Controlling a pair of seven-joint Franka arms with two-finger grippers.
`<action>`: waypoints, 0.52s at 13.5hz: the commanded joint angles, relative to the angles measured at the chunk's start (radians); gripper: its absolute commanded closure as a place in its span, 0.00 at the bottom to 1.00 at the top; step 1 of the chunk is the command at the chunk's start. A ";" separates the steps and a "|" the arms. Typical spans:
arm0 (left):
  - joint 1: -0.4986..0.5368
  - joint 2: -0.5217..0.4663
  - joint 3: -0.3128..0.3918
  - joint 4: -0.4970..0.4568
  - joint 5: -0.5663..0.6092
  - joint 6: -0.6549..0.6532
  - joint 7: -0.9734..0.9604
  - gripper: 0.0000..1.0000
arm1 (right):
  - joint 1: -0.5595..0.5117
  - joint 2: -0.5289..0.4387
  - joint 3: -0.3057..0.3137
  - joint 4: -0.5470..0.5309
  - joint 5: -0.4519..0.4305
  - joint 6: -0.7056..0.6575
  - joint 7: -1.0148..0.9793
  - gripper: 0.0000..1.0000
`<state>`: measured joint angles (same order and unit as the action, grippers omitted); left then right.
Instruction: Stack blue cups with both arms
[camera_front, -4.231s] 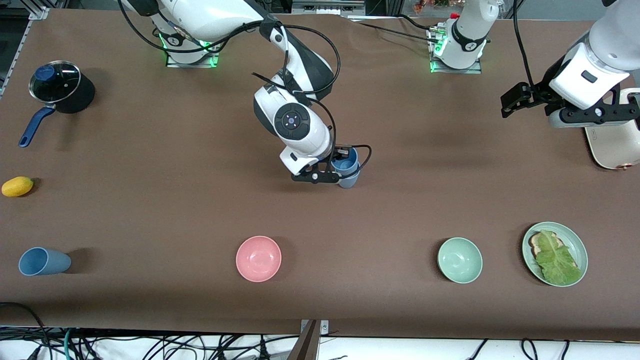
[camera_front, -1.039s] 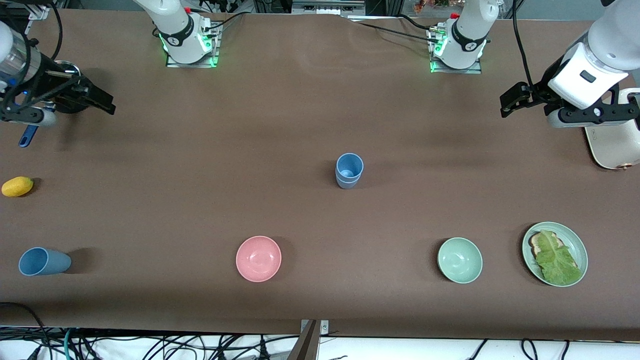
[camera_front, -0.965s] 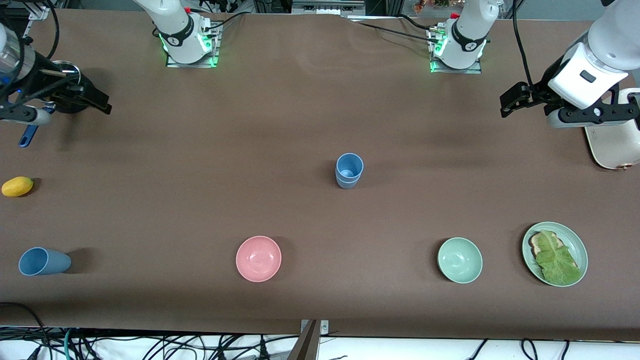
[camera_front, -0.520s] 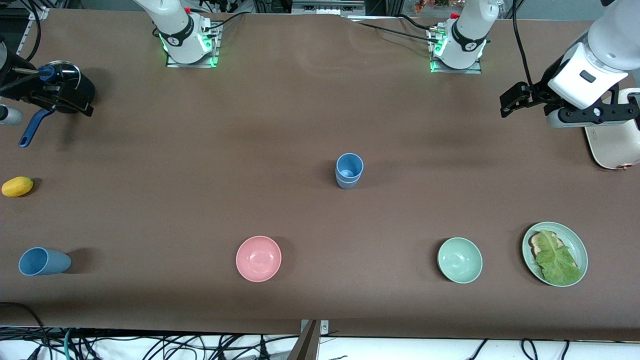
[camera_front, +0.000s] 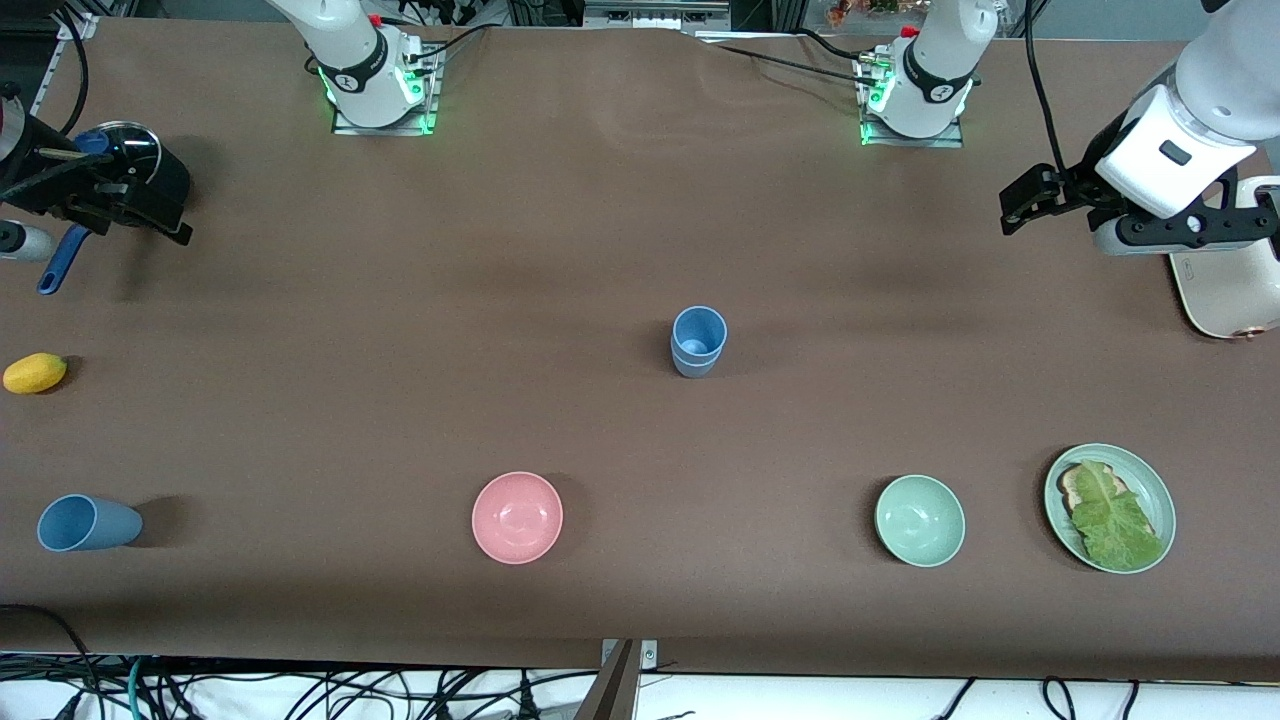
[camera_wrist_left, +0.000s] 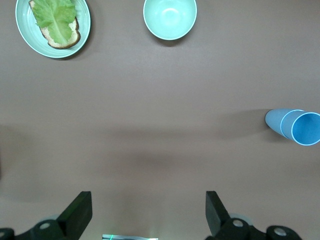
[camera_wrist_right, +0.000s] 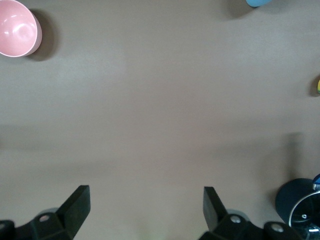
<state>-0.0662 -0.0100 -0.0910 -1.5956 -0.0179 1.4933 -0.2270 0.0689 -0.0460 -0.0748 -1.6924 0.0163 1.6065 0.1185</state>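
Note:
Two blue cups (camera_front: 697, 342) stand nested, one in the other, at the middle of the table; they also show in the left wrist view (camera_wrist_left: 295, 126). A third blue cup (camera_front: 85, 523) sits alone at the right arm's end, near the front camera; its edge shows in the right wrist view (camera_wrist_right: 259, 2). My right gripper (camera_front: 150, 212) is open and empty, up over the black pot; its fingers (camera_wrist_right: 75, 207) are spread wide. My left gripper (camera_front: 1020, 205) is open and empty, waiting high at the left arm's end; its fingers (camera_wrist_left: 80, 212) are wide apart.
A black lidded pot (camera_front: 125, 170) with a blue handle and a yellow mango (camera_front: 35, 372) lie at the right arm's end. A pink bowl (camera_front: 517, 517), a pale green bowl (camera_front: 919, 520) and a plate with lettuce on toast (camera_front: 1110, 508) line the camera side. A white appliance (camera_front: 1225, 290) sits at the left arm's end.
My right gripper let go of the nested cups and swung away to the right arm's end, over the pot, where it has since shifted only slightly. The left arm has not moved.

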 joint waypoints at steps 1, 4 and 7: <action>-0.004 -0.010 0.004 0.000 -0.004 -0.007 0.017 0.00 | 0.000 0.006 0.004 0.020 -0.010 -0.003 -0.008 0.00; -0.004 -0.008 0.002 0.000 -0.004 -0.007 0.017 0.00 | 0.000 0.008 0.004 0.020 -0.010 -0.005 -0.010 0.00; -0.001 -0.008 0.004 0.002 -0.004 -0.007 0.018 0.00 | 0.002 0.008 0.004 0.020 -0.010 -0.002 -0.011 0.00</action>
<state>-0.0668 -0.0100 -0.0910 -1.5956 -0.0179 1.4933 -0.2270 0.0689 -0.0459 -0.0740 -1.6923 0.0163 1.6066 0.1178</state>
